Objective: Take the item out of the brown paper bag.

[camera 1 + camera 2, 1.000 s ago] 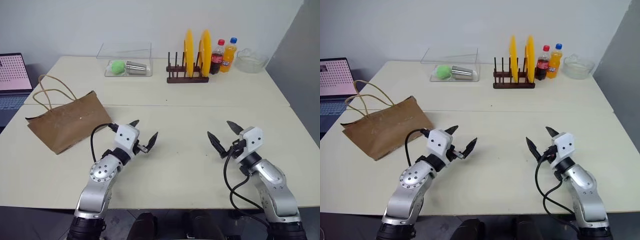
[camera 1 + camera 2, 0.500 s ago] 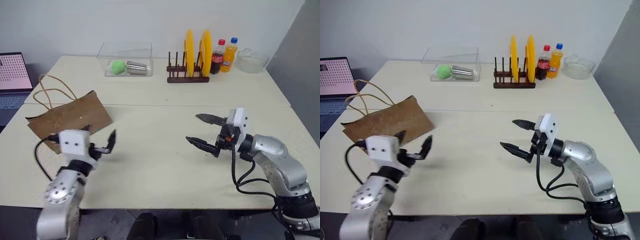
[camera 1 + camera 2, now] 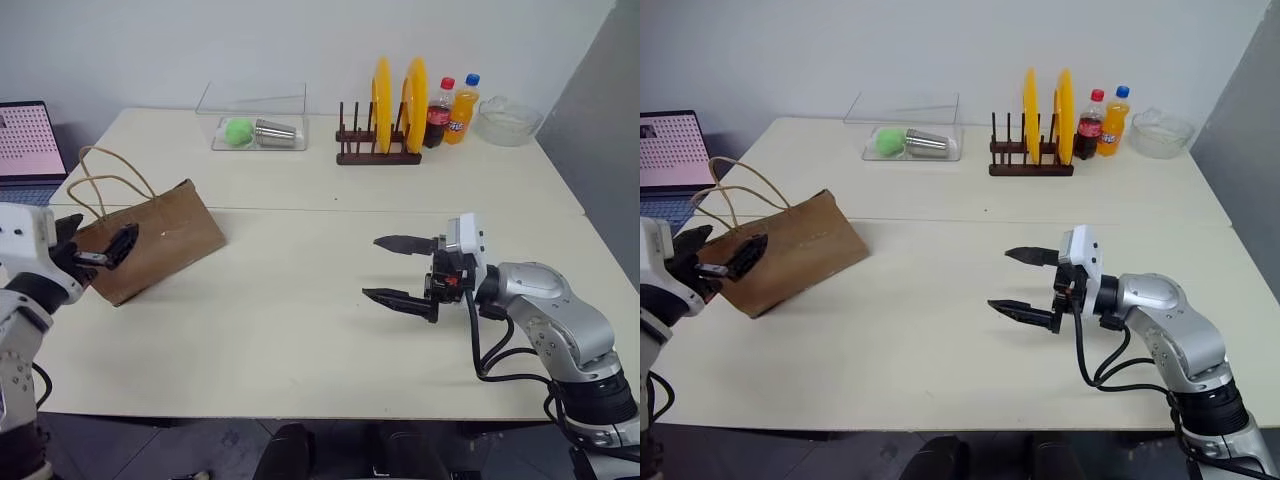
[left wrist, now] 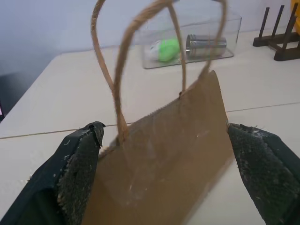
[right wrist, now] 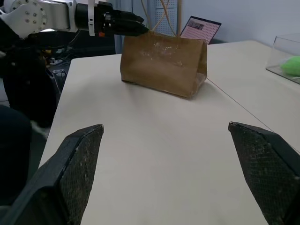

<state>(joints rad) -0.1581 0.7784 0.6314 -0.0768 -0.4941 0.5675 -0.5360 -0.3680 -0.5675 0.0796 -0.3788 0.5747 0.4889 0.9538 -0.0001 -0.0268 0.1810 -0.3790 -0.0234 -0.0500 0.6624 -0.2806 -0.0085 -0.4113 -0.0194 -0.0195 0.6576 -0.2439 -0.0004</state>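
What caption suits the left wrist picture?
Open left gripper faces the brown paper bag, its loop handles upright.

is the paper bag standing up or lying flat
Standing up. The paper bag rests on its base on the table, and its loop handles rise above the top edge.

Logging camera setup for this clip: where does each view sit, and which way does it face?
Head eyes: high, looking down over the table; both arms show.
Left wrist: along the open left gripper at the brown paper bag.
Right wrist: along the open right gripper across the table.
Shared: both wrist views show the bag.
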